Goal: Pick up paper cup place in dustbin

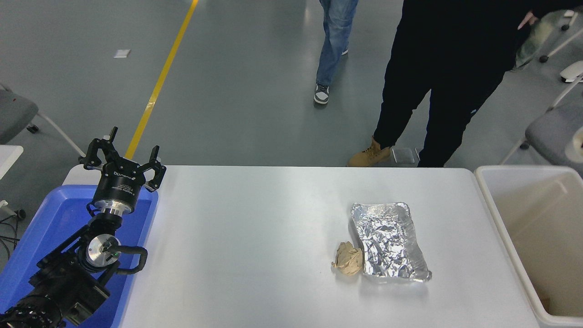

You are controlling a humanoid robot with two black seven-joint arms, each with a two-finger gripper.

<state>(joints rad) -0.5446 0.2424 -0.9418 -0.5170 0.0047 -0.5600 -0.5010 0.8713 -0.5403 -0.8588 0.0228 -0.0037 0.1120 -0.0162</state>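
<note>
The dustbin (546,214), a large off-white bin with a cream inside, stands at the table's right end. A small cream-white rounded shape (576,143) shows at the picture's right edge, above the bin's far rim. It may be part of the paper cup, but I cannot tell. No other cup shows. My right arm and gripper are out of view. My left gripper (124,157) is parked at the lower left over a blue tray (54,218), fingers spread open and empty.
A rectangular foil tray (389,241) and a crumpled brown paper ball (348,264) lie on the white table (250,237), right of centre. A person in black stands at the far right edge of the table. Another in jeans walks behind. Grey chairs stand at the right.
</note>
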